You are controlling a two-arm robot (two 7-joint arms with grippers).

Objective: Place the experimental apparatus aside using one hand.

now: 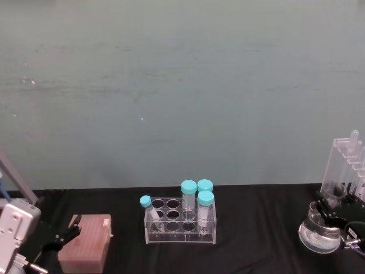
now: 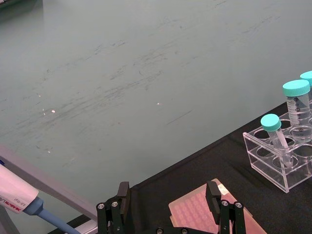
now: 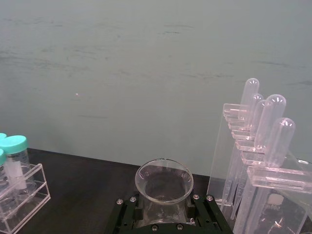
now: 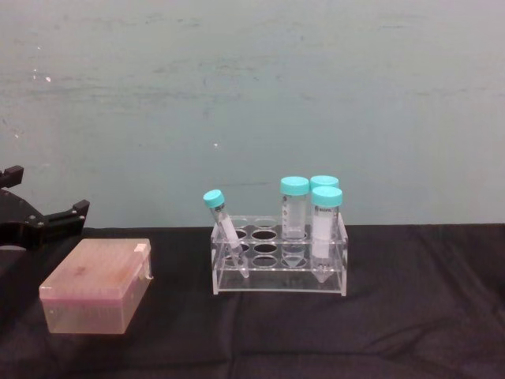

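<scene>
Black cloth over the worktop (image 4: 410, 316), with a pale teal wall (image 1: 182, 85) close behind, faintly scuffed.

Mid-worktop: a clear acrylic tube rack (image 4: 280, 264) holding four teal-capped tubes (image 4: 294, 207). Three upright at the rack's right end, the fourth leaning in a hole at its left end, cap tilted left. Remaining holes open.

Left of the rack, well apart: a pinkish lidded tip box (image 4: 96, 286), lid down, lying flat.

Far right edge of the head view: the experimental apparatus. A tall transparent pipette rack (image 1: 344, 171) standing upright, long axis vertical, its pipettes (image 3: 265, 124) stepped in a row with rounded bulbs topmost and stems pointing down. Just beside it, a glass beaker (image 1: 319, 228), mouth up, nothing visible inside.

Right gripper (image 3: 163, 217) low at the beaker in the right wrist view, black fingers (image 3: 127, 214) set on either side of the glass wall, clasping the beaker (image 3: 164, 187). Same hold seen from the head view, right gripper (image 1: 329, 216) at the beaker's side nearest the pipette rack (image 3: 258, 165).

Left gripper (image 1: 63, 235) at the worktop's left end, fingers spread wide, grasping nothing, just beside the tip box (image 1: 85, 242). In the left wrist view, the two fingers (image 2: 123, 197) apart with the box's pink lid (image 2: 200, 214) beyond. White pipette body with a blue collar (image 2: 22, 200) at that view's edge.
</scene>
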